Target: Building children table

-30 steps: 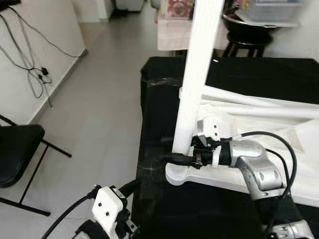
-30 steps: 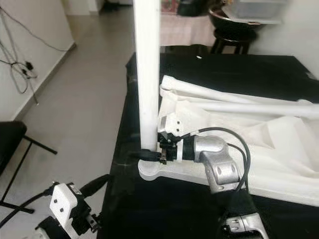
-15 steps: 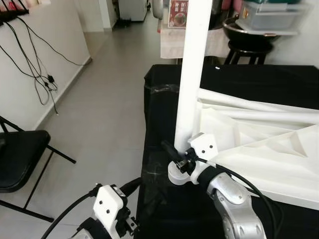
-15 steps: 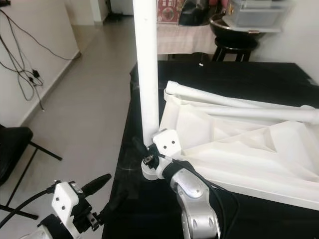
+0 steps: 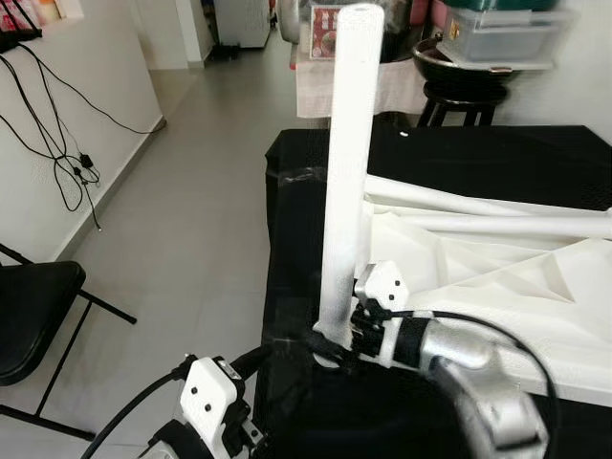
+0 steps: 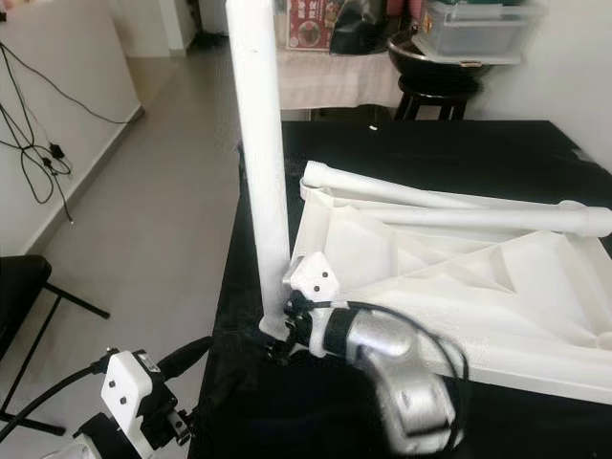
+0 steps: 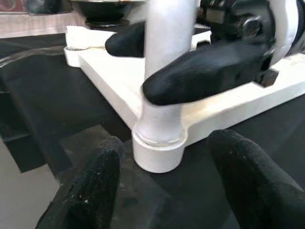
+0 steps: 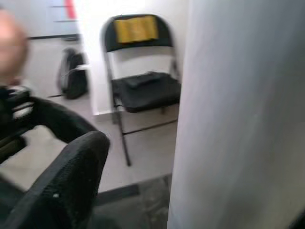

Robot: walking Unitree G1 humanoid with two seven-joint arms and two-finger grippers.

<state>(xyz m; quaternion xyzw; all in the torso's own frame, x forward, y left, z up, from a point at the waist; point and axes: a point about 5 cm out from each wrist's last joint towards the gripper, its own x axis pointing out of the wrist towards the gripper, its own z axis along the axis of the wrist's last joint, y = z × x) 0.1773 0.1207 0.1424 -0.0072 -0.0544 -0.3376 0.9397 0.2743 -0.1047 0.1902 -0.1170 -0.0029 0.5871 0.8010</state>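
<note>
We see a lived-in home: pale tiled floor [image 5: 191,220], a folding chair [image 5: 33,296], cables [image 5: 57,124] trailing down a white wall, and a stool [image 5: 459,96] beyond the black-draped table [image 5: 296,172].

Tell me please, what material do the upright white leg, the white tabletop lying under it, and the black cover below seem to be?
The leg looks like matte white moulded plastic: smooth, seamless, evenly coloured, though painted wood cannot be ruled out. The tabletop also looks plastic: its underside shows moulded ribs and hollows. The black cover looks like dull cloth, hanging over the edge. The right gripper has its fingers open around the leg.
</note>
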